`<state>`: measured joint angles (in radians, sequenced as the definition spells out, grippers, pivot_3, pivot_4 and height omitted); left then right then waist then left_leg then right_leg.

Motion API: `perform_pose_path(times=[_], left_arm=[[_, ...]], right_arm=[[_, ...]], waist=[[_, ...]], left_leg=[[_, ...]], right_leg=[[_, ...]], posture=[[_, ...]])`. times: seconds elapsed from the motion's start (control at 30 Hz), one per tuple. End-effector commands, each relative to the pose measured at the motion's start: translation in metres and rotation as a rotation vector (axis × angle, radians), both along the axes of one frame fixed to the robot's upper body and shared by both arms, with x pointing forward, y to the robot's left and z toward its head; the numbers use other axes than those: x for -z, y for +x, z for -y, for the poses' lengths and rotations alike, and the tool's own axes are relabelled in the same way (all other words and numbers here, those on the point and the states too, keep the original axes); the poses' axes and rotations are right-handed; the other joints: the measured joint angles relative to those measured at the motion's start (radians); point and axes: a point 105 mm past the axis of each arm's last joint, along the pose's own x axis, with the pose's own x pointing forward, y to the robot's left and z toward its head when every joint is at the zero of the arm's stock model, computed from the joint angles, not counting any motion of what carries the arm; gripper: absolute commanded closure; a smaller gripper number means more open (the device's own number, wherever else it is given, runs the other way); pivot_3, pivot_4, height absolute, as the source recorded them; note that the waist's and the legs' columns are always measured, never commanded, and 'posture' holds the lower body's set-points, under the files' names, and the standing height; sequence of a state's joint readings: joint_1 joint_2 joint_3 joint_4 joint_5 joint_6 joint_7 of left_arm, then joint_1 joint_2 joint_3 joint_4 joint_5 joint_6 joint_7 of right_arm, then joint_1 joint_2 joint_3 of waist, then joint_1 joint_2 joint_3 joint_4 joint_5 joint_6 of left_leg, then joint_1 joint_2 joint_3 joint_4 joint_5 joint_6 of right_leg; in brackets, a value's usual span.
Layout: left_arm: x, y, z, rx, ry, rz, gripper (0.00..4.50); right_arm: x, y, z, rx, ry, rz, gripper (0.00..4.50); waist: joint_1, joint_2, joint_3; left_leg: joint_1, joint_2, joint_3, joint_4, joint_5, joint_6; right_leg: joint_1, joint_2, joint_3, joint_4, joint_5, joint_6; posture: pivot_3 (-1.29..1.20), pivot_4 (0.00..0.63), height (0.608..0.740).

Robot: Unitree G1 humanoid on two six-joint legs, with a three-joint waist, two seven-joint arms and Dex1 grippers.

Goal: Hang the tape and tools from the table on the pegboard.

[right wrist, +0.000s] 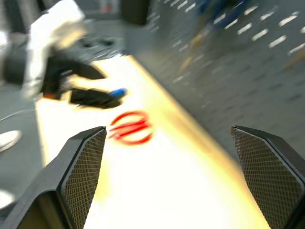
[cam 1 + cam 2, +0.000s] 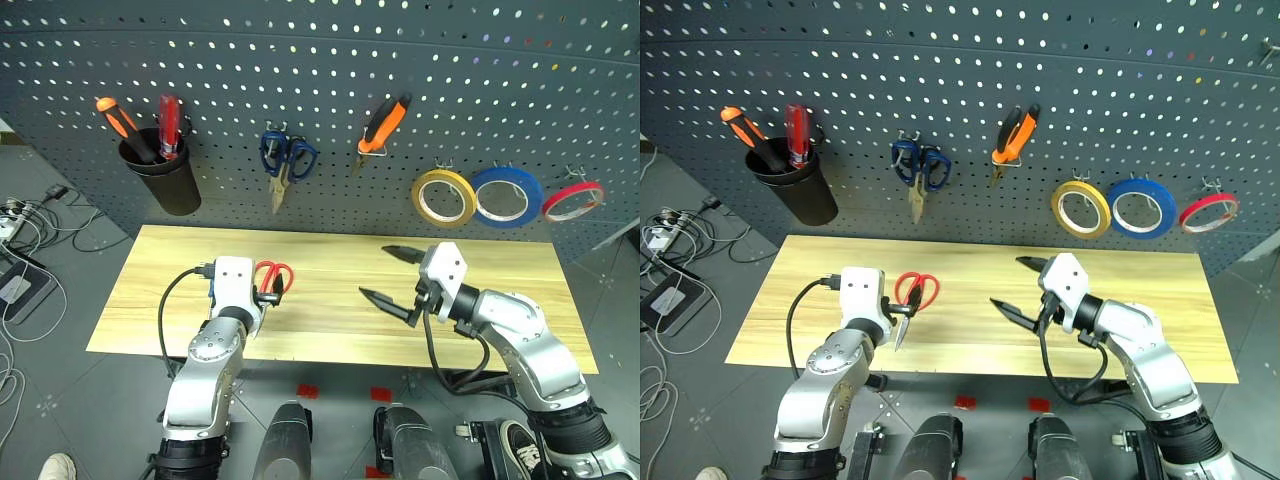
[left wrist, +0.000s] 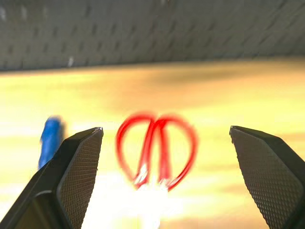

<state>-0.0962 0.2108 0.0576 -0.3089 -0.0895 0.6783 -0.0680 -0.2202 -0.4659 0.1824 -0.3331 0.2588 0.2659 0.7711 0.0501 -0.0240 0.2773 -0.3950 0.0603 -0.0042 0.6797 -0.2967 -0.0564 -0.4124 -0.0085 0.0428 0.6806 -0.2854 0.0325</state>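
1. My two grippers are nearest. My left gripper [image 3: 164, 179] has its fingers spread wide and empty, hovering over the table [image 2: 330, 340] just short of the red-handled scissors [image 2: 914, 293].
2. My right gripper [image 2: 392, 275] is also spread wide, holding nothing, above the table's right half and pointing toward my left.
3. On the table I count two loose things: the one pair of red-handled scissors and, beside it, one blue-handled screwdriver [image 3: 50, 140].
4. Farther back, the pegboard [image 2: 330, 70] carries one dark-blue-handled scissors [image 2: 286, 158], one orange-and-black pliers [image 2: 383, 125], and three tape rings: tan tape [image 2: 444, 197], blue tape [image 2: 507, 195], red tape [image 2: 572, 199].
5. One black cup [image 2: 162, 177] there holds two screwdrivers [image 2: 146, 127].
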Motion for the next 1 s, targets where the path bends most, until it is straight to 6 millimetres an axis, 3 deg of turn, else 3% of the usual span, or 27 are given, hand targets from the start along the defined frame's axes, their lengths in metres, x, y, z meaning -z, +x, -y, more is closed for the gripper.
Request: perform_pose_path(times=[0.03, 0.17, 0.43, 0.67, 0.77, 1.0], left_arm=[[-0.006, 0.004, -0.011, -0.012, 0.012, -0.016, 0.00], [0.002, 0.007, -0.016, -0.007, -0.010, -0.094, 0.00], [0.021, 0.005, -0.002, 0.063, -0.093, -0.212, 0.00], [0.028, 0.009, -0.016, 0.033, -0.071, -0.270, 0.00], [0.028, 0.010, -0.022, 0.031, -0.037, -0.284, 0.57], [0.028, 0.007, -0.024, 0.051, -0.024, -0.303, 2.80]], right_arm=[[-0.009, -0.015, -0.011, -0.106, 0.004, 0.037, 0.03], [-0.008, -0.026, -0.023, -0.192, 0.013, 0.001, 0.03], [-0.007, -0.034, -0.035, -0.246, 0.008, -0.022, 0.03], [-0.010, -0.034, -0.039, -0.227, 0.028, -0.031, 0.03], [-0.012, -0.030, -0.038, -0.211, 0.036, -0.031, 0.00], [-0.016, -0.022, -0.040, -0.180, 0.060, -0.040, 0.00]], waist=[[-0.002, 0.000, 0.016], [-0.003, 0.001, 0.052], [-0.006, 0.002, 0.128], [-0.009, 0.005, 0.156], [-0.019, 0.007, 0.159], [-0.024, 0.009, 0.167]], left_leg=[[0.000, 0.000, -0.001, 0.000, 0.000, 0.000], [-0.002, 0.000, -0.009, 0.001, 0.000, 0.000], [-0.004, 0.000, -0.011, 0.001, 0.001, -0.001], [-0.004, 0.001, -0.010, 0.001, 0.002, -0.003], [-0.004, 0.001, -0.010, 0.000, 0.002, -0.003], [-0.005, 0.001, -0.009, -0.001, 0.006, -0.010]], right_leg=[[0.000, 0.000, -0.001, 0.000, 0.000, 0.000], [0.000, 0.000, -0.002, 0.000, 0.000, 0.000], [-0.002, -0.001, -0.003, 0.002, 0.000, 0.000], [-0.004, -0.001, -0.003, 0.003, 0.000, 0.000], [-0.004, -0.001, -0.002, 0.003, 0.000, 0.000], [-0.007, -0.001, -0.002, 0.003, 0.000, 0.000]], posture=[[0.11, 0.380, 0.740], [0.10, 0.436, 0.740], [0.09, 0.504, 0.740], [0.08, 0.535, 0.740], [0.08, 0.535, 0.740], [0.09, 0.534, 0.740]])
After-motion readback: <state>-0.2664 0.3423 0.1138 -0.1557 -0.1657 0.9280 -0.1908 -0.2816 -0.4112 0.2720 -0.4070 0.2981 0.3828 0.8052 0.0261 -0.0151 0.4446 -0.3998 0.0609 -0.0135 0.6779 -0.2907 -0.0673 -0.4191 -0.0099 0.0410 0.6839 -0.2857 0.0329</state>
